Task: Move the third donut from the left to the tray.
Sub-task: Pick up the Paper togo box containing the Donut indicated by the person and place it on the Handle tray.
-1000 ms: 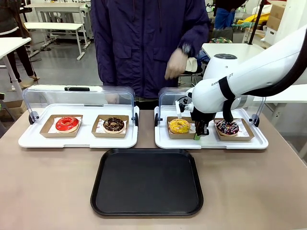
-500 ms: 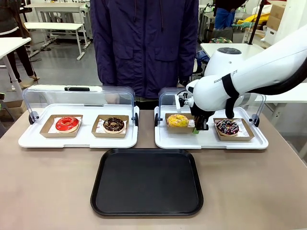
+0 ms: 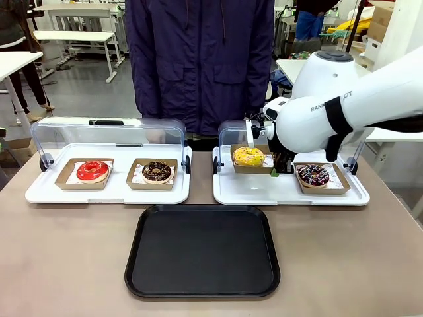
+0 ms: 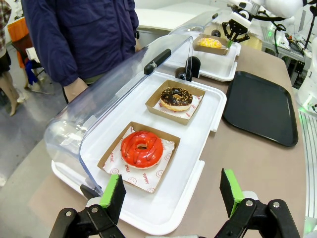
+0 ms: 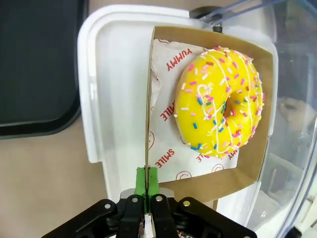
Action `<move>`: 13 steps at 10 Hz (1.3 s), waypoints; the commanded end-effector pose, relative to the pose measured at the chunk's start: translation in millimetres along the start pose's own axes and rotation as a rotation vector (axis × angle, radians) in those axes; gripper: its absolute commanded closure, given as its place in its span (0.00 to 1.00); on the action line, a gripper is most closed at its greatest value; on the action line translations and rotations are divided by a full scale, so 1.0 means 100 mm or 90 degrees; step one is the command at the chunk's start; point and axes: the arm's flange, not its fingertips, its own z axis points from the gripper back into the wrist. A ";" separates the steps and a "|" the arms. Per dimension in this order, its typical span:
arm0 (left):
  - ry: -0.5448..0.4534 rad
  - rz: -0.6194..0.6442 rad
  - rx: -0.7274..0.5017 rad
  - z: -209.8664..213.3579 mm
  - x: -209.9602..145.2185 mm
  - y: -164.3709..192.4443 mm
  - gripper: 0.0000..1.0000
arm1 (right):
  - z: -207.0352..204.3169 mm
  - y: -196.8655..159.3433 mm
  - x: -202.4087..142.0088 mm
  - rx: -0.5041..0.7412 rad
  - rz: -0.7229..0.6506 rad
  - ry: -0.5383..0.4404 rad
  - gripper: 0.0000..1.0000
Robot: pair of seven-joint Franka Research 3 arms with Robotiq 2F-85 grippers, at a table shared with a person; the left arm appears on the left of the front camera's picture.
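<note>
The yellow sprinkled donut (image 3: pixel 248 156) rides on its brown cardboard square (image 3: pixel 252 168), lifted a little above the right white tray (image 3: pixel 244 193). My right gripper (image 3: pixel 273 169) is shut on the card's right edge. In the right wrist view the green pads (image 5: pixel 147 182) pinch the card's rim, with the donut (image 5: pixel 220 116) just beyond. The black tray (image 3: pixel 202 251) lies at the table's front centre, nothing on it. My left gripper (image 4: pixel 172 198) hangs open off to the side, clear of the left white tray.
The left white tray (image 3: pixel 106 191) holds a red donut (image 3: pixel 92 170) and a chocolate donut (image 3: pixel 156 172). A chocolate sprinkled donut (image 3: pixel 312 175) sits right of my right gripper. Both clear lids (image 3: pixel 109 134) stand raised behind. A person (image 3: pixel 198 59) stands at the far edge.
My right gripper has lifted the yellow donut on its card off the white tray. The person's raised hand has dropped out of sight.
</note>
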 end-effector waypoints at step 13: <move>0.007 0.003 -0.003 0.01 0.03 -0.01 0.00 | 0.56 1.87 0.86 0.022 -0.009 -0.014 0.98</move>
